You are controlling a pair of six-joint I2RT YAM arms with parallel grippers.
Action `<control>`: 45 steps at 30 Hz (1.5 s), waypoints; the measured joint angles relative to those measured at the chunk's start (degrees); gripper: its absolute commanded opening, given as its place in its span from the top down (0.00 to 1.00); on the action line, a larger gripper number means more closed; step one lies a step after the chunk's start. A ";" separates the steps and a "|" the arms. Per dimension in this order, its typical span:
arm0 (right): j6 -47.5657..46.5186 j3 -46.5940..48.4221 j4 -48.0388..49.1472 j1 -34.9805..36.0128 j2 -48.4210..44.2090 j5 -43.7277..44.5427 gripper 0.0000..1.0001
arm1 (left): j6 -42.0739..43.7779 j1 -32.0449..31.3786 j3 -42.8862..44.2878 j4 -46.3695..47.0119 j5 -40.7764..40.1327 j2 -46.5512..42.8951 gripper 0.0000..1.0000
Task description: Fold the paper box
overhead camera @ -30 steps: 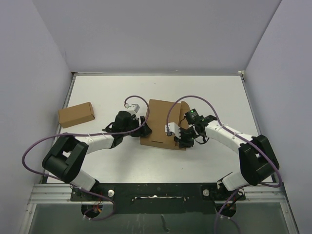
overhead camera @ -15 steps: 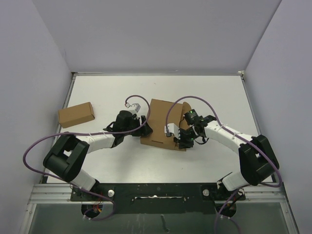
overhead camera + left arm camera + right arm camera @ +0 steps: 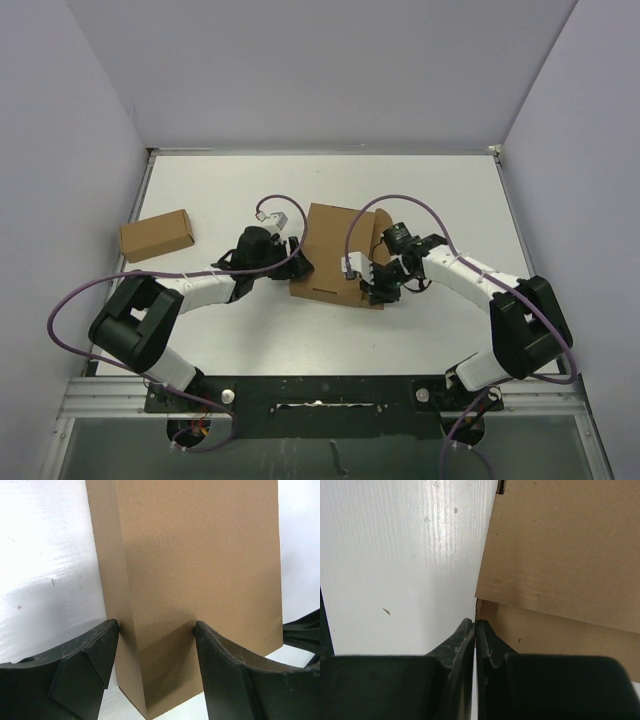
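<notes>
The paper box [image 3: 325, 255] is a large brown cardboard mailer lying mid-table, with a flap raised at its right side. My left gripper [image 3: 296, 262] is at the box's left edge. In the left wrist view it [image 3: 156, 627] is open wide and straddles a folded edge of the box [image 3: 200, 555], one finger on each side. My right gripper [image 3: 372, 288] is at the box's front right. In the right wrist view it [image 3: 475, 622] is shut on the thin edge of a cardboard wall of the box [image 3: 560, 545].
A much smaller brown cardboard box [image 3: 156, 235] lies at the table's left edge. Grey walls stand on the left, back and right of the white table [image 3: 440, 190]. Purple cables loop above both arms.
My right wrist has turned slightly and the box's right flap has shifted a little with it. The left arm has hardly moved.
</notes>
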 measured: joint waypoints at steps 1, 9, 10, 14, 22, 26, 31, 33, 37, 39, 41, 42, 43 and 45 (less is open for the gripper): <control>-0.17 0.00 -0.11 -0.09 0.00 -0.13 0.98 | -0.13 0.04 0.00 0.00 0.11 0.02 0.40; -1.09 0.57 -1.18 -0.20 1.25 -0.85 0.98 | -0.46 0.42 0.00 0.00 0.76 0.15 0.40; -1.18 0.87 -1.49 -0.33 1.62 -0.98 0.98 | -0.46 0.44 0.00 0.02 0.83 0.17 0.40; -1.73 1.75 -2.58 -0.48 2.64 -1.42 0.98 | -0.61 0.76 0.00 0.20 1.33 0.44 0.41; -2.64 1.84 -3.08 -1.22 2.91 -2.38 0.98 | -1.07 1.14 -0.02 0.24 1.90 0.66 0.41; -3.13 1.84 -3.15 -1.75 3.02 -3.04 0.98 | -1.27 1.29 -0.02 0.26 2.16 0.74 0.41; -3.69 1.84 -3.74 -2.05 3.56 -3.63 0.98 | -1.44 1.49 -0.02 0.26 2.40 0.85 0.41; -3.85 1.84 -3.98 -2.25 3.69 -3.87 0.98 | -1.49 1.49 -0.02 0.33 2.45 0.90 0.41; -3.82 1.86 -3.98 -2.29 3.72 -4.07 0.98 | -1.46 1.49 -0.02 0.42 2.58 0.96 0.42; -3.65 1.86 -3.96 -2.25 3.72 -4.09 0.98 | -1.49 1.51 -0.02 0.55 2.62 1.03 0.42; -3.39 1.95 -3.96 -2.10 3.72 -4.07 0.99 | -1.49 1.51 -0.02 0.66 2.67 1.11 0.42; -3.17 2.03 -3.96 -1.97 3.72 -4.02 0.99 | -1.51 1.51 -0.02 0.72 2.75 1.16 0.42; -2.95 2.14 -3.96 -1.70 3.72 -4.00 0.99 | -1.51 1.53 -0.02 0.81 2.82 1.18 0.42; -2.29 2.54 -3.98 -1.14 3.72 -3.74 0.99 | -1.51 1.53 -0.02 0.92 2.86 1.25 0.43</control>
